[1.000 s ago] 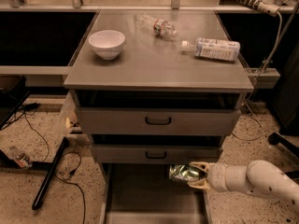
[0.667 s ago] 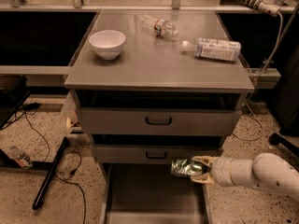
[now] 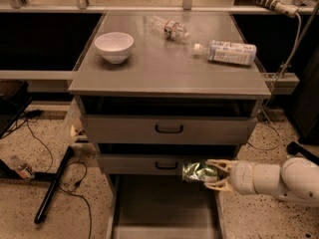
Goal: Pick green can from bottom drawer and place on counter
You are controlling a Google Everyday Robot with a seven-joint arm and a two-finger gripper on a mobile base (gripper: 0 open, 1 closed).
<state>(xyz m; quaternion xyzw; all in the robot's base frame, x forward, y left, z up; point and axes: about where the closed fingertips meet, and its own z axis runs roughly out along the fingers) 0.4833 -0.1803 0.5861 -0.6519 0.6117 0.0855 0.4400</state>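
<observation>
At lower centre the jaws pinch the green can (image 3: 198,172) over the bottom drawer (image 3: 164,210); its dented sides could slip

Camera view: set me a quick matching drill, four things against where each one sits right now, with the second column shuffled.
Things:
1. green can
2. white bowl
3. labelled bottle
4. bottom drawer

Places or states:
A. lying on its side, right part of the counter
B. pulled open at the foot of the cabinet
C. held in the gripper, above the open drawer's right side
D. upright, left part of the counter

Pairs: 1-C, 2-D, 3-A, 4-B
</observation>
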